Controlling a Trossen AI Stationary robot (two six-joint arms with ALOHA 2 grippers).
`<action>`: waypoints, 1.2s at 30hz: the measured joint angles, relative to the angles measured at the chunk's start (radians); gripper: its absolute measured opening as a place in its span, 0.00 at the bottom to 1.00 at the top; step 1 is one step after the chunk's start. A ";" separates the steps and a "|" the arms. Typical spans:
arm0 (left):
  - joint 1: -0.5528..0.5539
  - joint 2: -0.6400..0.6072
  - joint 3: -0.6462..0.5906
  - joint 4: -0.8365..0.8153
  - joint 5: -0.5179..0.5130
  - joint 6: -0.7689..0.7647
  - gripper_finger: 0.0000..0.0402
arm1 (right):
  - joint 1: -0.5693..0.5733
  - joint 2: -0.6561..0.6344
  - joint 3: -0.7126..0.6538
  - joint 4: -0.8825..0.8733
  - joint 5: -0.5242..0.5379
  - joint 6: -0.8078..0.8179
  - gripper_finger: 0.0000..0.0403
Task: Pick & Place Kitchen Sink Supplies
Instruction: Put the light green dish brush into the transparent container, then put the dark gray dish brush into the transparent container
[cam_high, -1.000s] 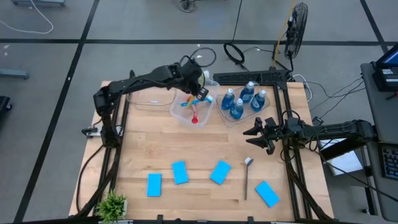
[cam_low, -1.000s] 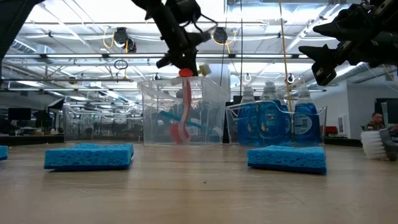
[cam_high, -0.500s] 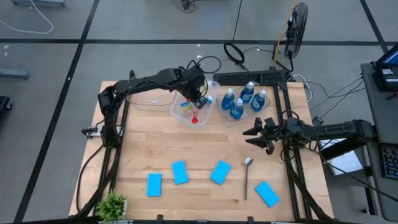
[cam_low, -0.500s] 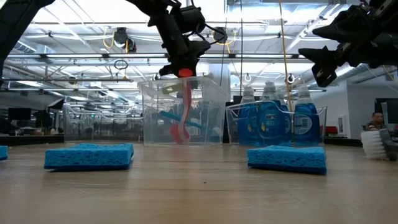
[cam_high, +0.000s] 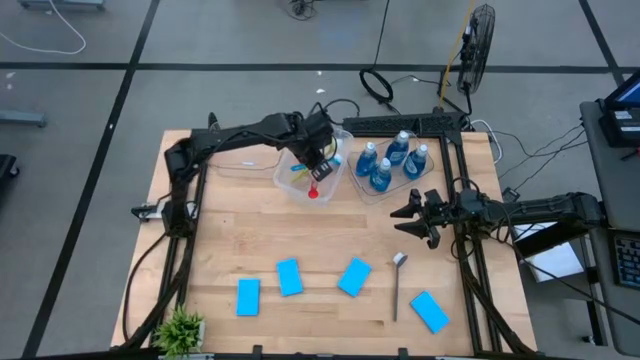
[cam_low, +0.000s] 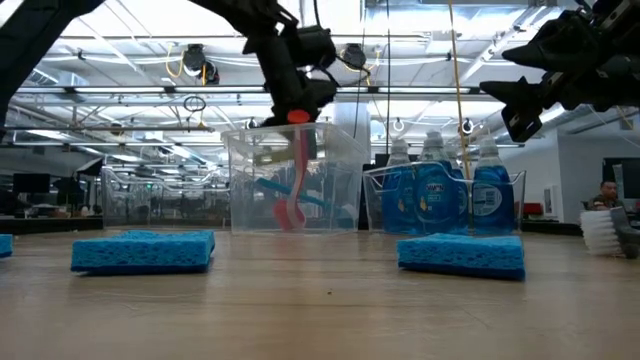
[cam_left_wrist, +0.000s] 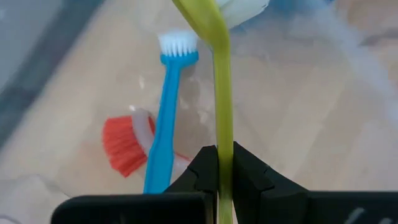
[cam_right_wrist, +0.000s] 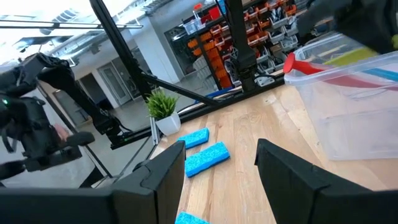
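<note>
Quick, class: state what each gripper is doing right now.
Left gripper: shut on the thin yellow long-handled brush, over the clear plastic tub.
Right gripper: open, holding nothing.

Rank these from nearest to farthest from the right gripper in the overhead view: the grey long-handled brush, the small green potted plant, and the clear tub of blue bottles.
From the right gripper:
1. Grey long-handled brush, just below it on the table.
2. Clear tub of blue bottles, up at the back edge, only slightly farther.
3. Small green potted plant, far front-left corner.

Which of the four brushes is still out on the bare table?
The grey brush, lying alone between two sponges near the right arm. The red brush and blue brush are in the tub; the left gripper holds the yellow brush over it.
</note>
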 joint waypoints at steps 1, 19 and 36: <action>0.000 0.016 0.000 -0.004 0.002 0.005 0.05 | 0.000 0.001 0.000 0.000 0.000 0.000 0.46; 0.016 0.072 0.000 -0.008 -0.040 0.059 0.23 | 0.000 0.015 0.000 0.001 0.000 0.001 0.46; -0.006 -0.208 0.000 0.008 -0.053 0.011 0.60 | 0.000 0.015 0.000 0.009 -0.007 0.003 0.46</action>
